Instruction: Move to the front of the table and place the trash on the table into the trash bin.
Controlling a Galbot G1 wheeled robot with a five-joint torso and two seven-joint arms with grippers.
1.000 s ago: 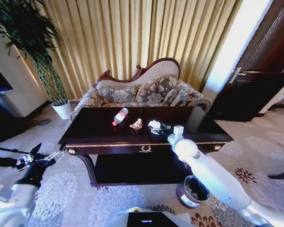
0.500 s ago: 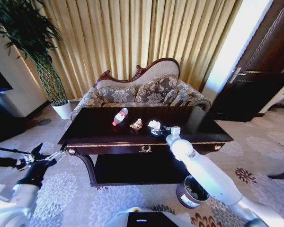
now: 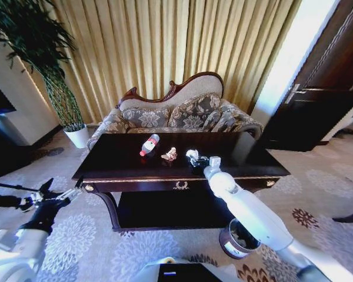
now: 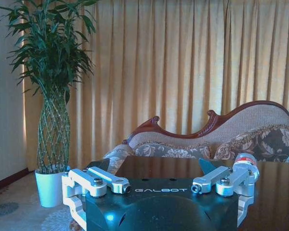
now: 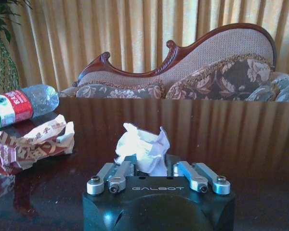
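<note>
On the dark table (image 3: 123,170) lie a plastic bottle (image 3: 148,144) with a red label, a pinkish paper wad (image 3: 169,154) and a white paper wad (image 3: 192,155). My right gripper (image 3: 197,159) reaches over the table's front edge, its fingers drawn in against both sides of the white wad (image 5: 142,148), which rests on the tabletop. In the right wrist view the pinkish wad (image 5: 31,144) and the bottle (image 5: 19,103) lie off to one side. The trash bin (image 3: 238,238) stands on the carpet under my right arm. My left gripper (image 3: 54,195) hangs open beside the table's left end.
A sofa (image 3: 176,114) stands behind the table in front of gold curtains. A tall plant in a white pot (image 3: 77,135) is at the back left, and a dark door (image 3: 317,100) at the right. Patterned carpet (image 3: 94,241) lies open in front of the table.
My right gripper has slid a little farther onto the table and closed in on the white wad. The left arm has hardly moved.
</note>
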